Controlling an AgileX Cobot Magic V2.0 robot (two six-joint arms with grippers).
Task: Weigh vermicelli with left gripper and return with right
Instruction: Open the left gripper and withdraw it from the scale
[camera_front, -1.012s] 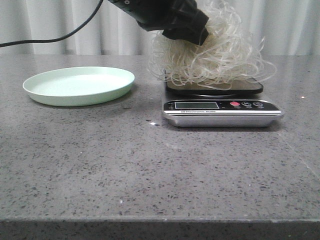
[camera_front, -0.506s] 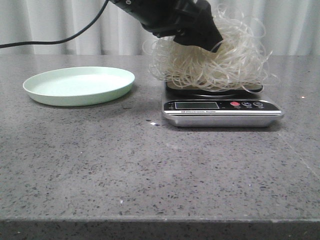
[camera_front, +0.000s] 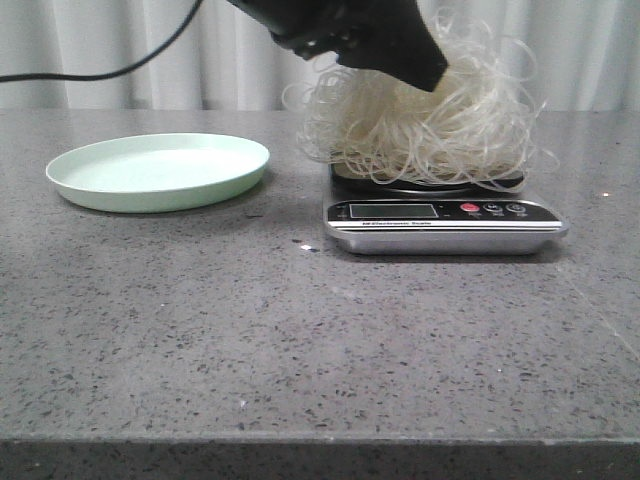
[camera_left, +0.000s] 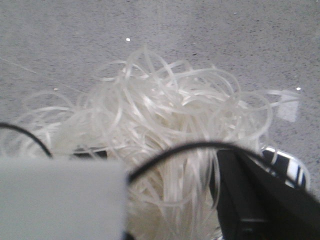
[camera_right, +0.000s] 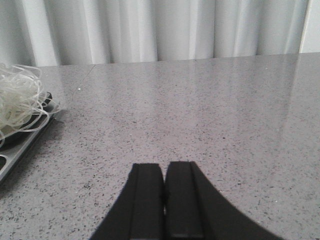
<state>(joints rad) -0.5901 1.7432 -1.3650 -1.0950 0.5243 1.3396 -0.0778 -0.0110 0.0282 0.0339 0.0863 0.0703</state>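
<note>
Lowered since earlier, the vermicelli (camera_front: 425, 130) rests on the scale (camera_front: 445, 222); left gripper (camera_front: 425, 70) tip buried, grip unreadable; right gripper (camera_right: 163, 200) closed.

Vermicelli (camera_front: 430, 130) on scale (camera_front: 445, 220); plate (camera_front: 158, 170) left of scale

A grey speckled stone surface (camera_front: 300, 340) spans the front view, ending at white curtains behind. Two things rest directly on it. On the left sits a pale green plate (camera_front: 158, 171), shallow and round. To its right, well apart from it, stands a silver kitchen scale (camera_front: 445, 215) with a dark weighing pan, a small display and a red button on its front panel. A tiny light speck (camera_front: 305, 246) lies just before the scale's left corner, perhaps a crumb or a glint; the view is too coarse to tell.
</note>
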